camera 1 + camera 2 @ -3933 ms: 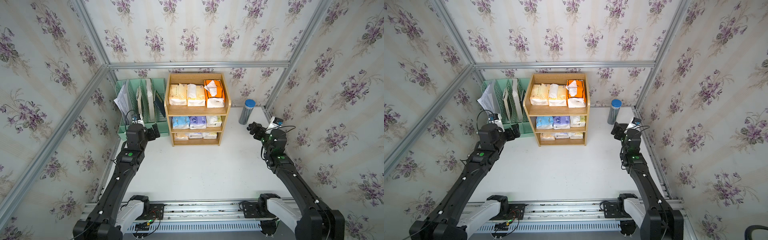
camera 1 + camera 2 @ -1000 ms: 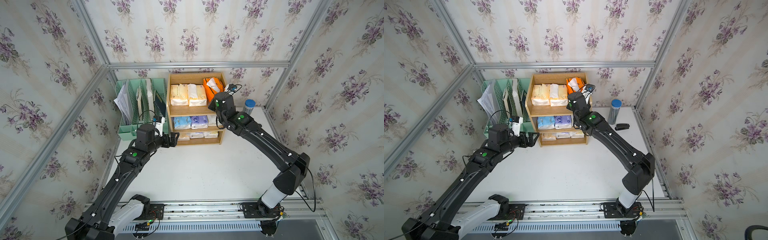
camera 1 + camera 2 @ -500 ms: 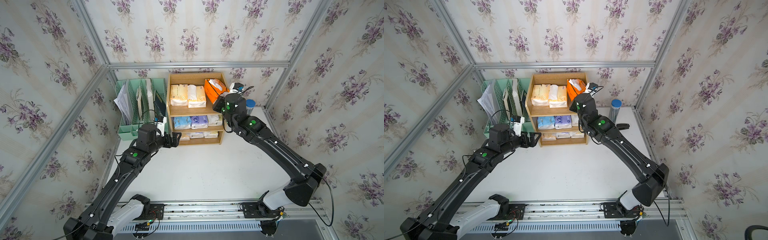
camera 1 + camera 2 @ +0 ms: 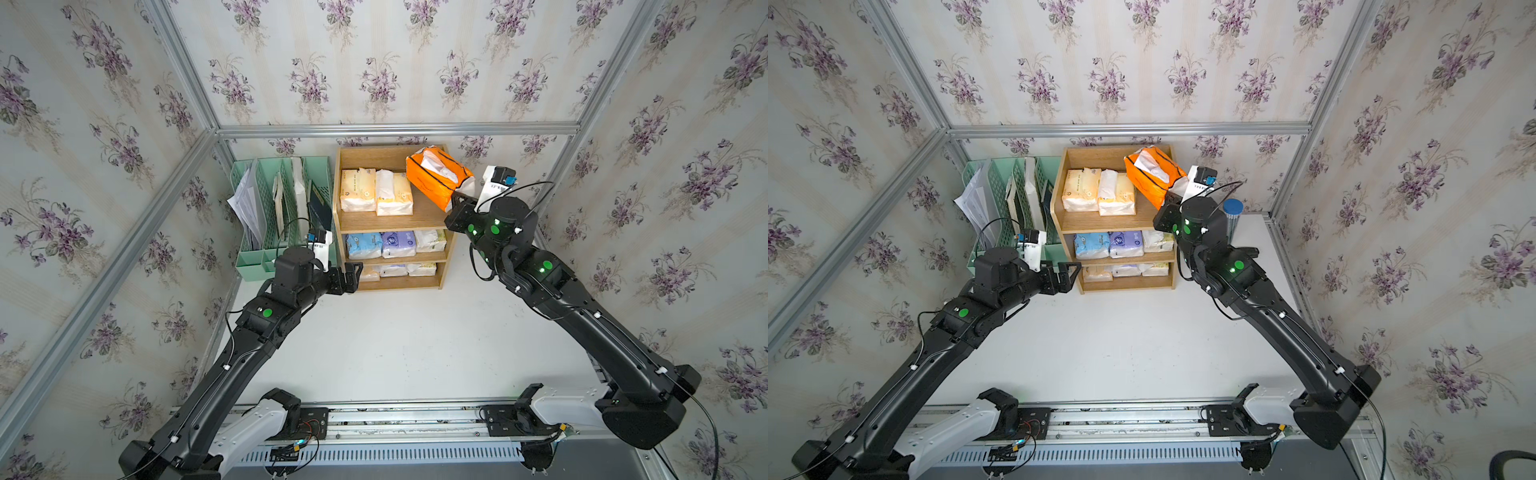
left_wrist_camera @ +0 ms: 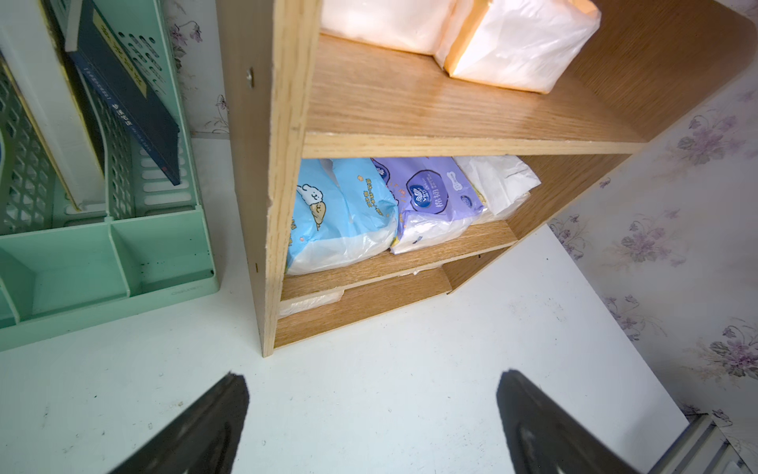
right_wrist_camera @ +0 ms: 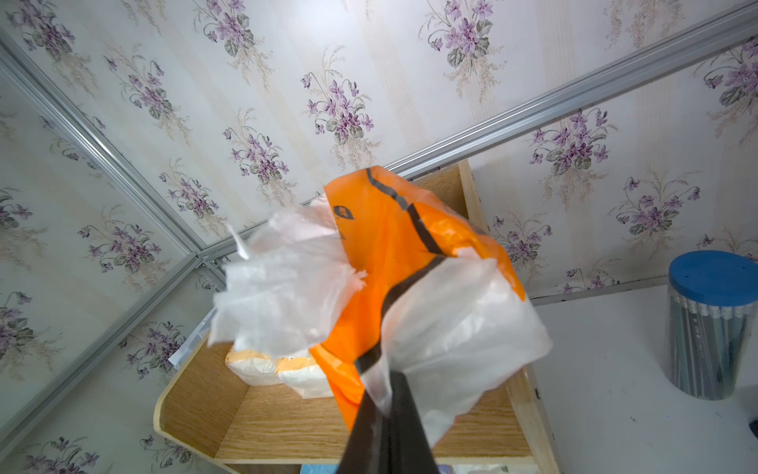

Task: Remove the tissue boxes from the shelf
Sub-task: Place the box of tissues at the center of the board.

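Your right tool [image 4: 460,198] is clamped on the orange pack [image 4: 436,176], held above the right end of the top tier of the shelf [image 4: 424,218]. Your left tool [image 5: 371,381] gapes wide, empty, over the worktop [image 5: 410,328].

Illumination is bright, even and diffuse; in both top views the white bench [image 4: 395,340] carries only faint, soft shadows. The lowest tier of the shelf [image 4: 419,218] is dim. The top views are sharp, but wide-angle stretch distorts the wallpaper [image 4: 83,208] toward the edges. In the left wrist view the cream-yellow packs [image 5: 512,49] are overexposed, and the fingers [image 5: 205,431] of the left pincer [image 5: 371,385] are dark and out of focus. In the right wrist view the orange pack [image 6: 393,246] is blurred, while the background is sharper.
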`<state>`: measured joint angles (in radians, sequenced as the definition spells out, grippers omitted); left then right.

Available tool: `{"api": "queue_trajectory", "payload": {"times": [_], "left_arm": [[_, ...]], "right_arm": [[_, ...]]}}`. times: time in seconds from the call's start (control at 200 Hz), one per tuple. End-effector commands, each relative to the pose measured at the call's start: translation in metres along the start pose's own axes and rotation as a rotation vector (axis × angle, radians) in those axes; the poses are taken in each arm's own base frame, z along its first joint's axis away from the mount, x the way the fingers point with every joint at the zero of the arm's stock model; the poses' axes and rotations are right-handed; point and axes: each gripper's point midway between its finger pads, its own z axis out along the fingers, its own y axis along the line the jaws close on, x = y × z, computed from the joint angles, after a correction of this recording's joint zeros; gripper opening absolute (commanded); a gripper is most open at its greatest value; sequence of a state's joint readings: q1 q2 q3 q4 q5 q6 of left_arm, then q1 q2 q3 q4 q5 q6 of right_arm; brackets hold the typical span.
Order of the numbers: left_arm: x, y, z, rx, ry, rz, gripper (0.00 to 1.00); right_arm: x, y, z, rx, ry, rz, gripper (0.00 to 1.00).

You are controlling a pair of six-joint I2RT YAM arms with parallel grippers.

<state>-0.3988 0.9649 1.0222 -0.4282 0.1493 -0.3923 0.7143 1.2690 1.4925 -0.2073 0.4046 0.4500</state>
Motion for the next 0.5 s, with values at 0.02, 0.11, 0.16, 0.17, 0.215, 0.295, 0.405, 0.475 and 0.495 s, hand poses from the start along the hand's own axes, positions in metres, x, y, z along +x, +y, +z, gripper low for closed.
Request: {"api": "queue_trajectory", "payload": {"times": [0.02,0.11,0.16,0.17,0.215,0.295,0.405,0.475,0.495], "left_arm": [[-0.005,0.009,-0.011,-0.058,-0.025,0.000,0.99],[-0.006,0.012,-0.022,-0.077,-0.041,-0.005,0.99],[-0.006,0.014,-0.028,-0.089,-0.053,-0.009,0.99],[-0.006,0.015,-0.029,-0.092,-0.055,-0.010,0.99],[-0.005,0.016,-0.035,-0.099,-0.064,-0.014,0.99],[-0.003,0.019,-0.045,-0.115,-0.075,-0.025,0.99],[0.000,0.024,-0.059,-0.133,-0.094,-0.038,0.99],[0.000,0.023,-0.069,-0.128,-0.108,-0.032,0.99],[0.000,0.023,-0.072,-0.128,-0.111,-0.033,0.99]], "right_arm": [[-0.003,0.018,-0.019,-0.125,0.002,-0.050,0.00],[0.007,0.025,-0.035,-0.183,0.033,-0.091,0.00],[0.014,0.028,-0.042,-0.207,0.050,-0.113,0.00],[0.016,0.027,-0.043,-0.210,0.054,-0.117,0.00],[0.024,0.027,-0.048,-0.219,0.074,-0.130,0.00],[0.041,0.030,-0.055,-0.262,0.107,-0.143,0.00],[0.067,0.040,-0.067,-0.323,0.151,-0.171,0.00],[0.079,0.047,-0.076,-0.350,0.159,-0.193,0.00],[0.082,0.049,-0.080,-0.359,0.161,-0.198,0.00]]}}
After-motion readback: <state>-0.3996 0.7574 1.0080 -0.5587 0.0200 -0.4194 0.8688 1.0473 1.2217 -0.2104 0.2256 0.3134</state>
